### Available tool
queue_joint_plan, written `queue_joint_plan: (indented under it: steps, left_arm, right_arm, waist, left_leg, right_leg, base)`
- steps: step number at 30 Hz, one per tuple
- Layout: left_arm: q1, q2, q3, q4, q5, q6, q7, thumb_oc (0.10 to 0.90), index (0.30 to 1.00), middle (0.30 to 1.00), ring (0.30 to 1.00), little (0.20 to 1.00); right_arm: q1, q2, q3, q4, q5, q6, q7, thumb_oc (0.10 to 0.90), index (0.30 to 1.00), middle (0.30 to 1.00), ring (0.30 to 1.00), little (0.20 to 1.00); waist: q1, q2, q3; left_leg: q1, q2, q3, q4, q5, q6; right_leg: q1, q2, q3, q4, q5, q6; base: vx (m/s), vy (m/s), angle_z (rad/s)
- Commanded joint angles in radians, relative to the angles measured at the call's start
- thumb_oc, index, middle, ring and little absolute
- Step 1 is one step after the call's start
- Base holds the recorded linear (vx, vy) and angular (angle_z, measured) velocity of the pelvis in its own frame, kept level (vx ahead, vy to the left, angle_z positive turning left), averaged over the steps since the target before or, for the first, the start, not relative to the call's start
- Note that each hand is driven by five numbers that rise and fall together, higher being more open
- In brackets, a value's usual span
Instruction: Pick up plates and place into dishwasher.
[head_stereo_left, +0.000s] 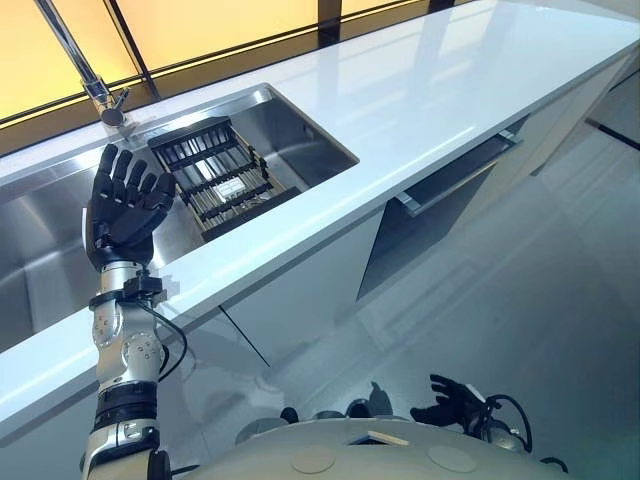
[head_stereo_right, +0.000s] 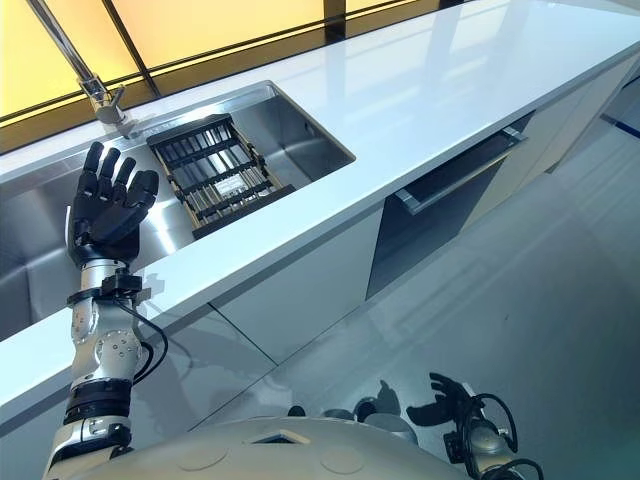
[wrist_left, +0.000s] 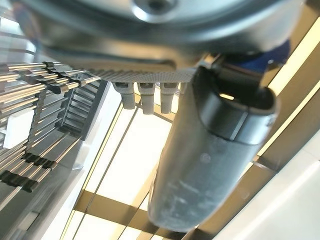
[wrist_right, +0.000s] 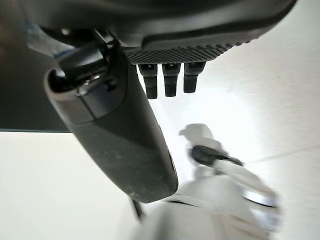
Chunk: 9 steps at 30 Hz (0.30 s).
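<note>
- Left eye view: we see our left hand (head_stereo_left: 122, 208) raised over the stainless sink (head_stereo_left: 300, 135), palm turned away, fingers spread wide and straight, holding nothing. Just beside it, toward our right, a dark wire dish rack (head_stereo_left: 220, 178) sits inside the sink with its long axis running from the faucet (head_stereo_left: 85, 65) toward the front of the white countertop (head_stereo_left: 450, 90). We can make out no plates in the rack or on the countertop, so we cannot tell where the task's things lie.
- Left eye view, lower down: the dishwasher (head_stereo_left: 440, 215) sits under the countertop, well to the right of the sink, its door (head_stereo_left: 462, 172) cracked open at the top. Our right hand (head_stereo_left: 452, 400) hangs low near the floor, fingers loosely spread and empty.
- Right eye view: the same layout holds. The left hand (head_stereo_right: 108, 205) is clearly the nearer one to the rack (head_stereo_right: 215, 172); the right hand (head_stereo_right: 445, 400) is nearer the dishwasher (head_stereo_right: 445, 215).
- Left wrist view: thumb (wrist_left: 210, 170) and straight fingertips (wrist_left: 142, 97) stand free, with the rack's bars (wrist_left: 35, 100) off to one side, untouched.
- Right wrist view: thumb (wrist_right: 120, 145) and short fingertips (wrist_right: 172, 80) stand open over pale floor, gripping nothing.
- We judge the next move turns on the left hand reaching rightward to the rack.
</note>
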Motion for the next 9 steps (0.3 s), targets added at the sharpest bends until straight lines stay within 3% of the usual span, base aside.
queue_joint_plan:
  steps: [1,9]
  left_arm:
    - [-0.122,-0.022,0.017,-0.102,-0.088,-0.010,0.021,0.800,0.900,0.900,0.900,0.900]
    - [-0.122,-0.092,0.054,-0.051,-0.160,0.014,0.038,0.800,0.900,0.900,0.900,0.900]
  right_arm:
    - [-0.063,-0.008,0.011,0.045,-0.010,0.010,-0.033,0.800,0.900,0.900,0.900,0.900]
    - [-0.055,0.035,0.024,0.039,0.009,0.014,-0.014,0.800,0.900,0.900,0.900,0.900]
  waist:
    - [0.004,0.014,-0.032]
    - [-0.001,0.022,-0.032]
  left_leg:
    - [0.008,-0.043,0.036,0.007,-0.092,0.029]
    - [0.008,-0.045,0.033,0.007,-0.089,0.029]
  right_leg:
    - [0.006,0.033,-0.069,0.049,-0.088,0.031]
    - [0.009,0.036,-0.069,0.044,-0.088,0.027]
  base:
    - [-0.02,-0.038,0.02]
    - [0.00,0.000,0.00]
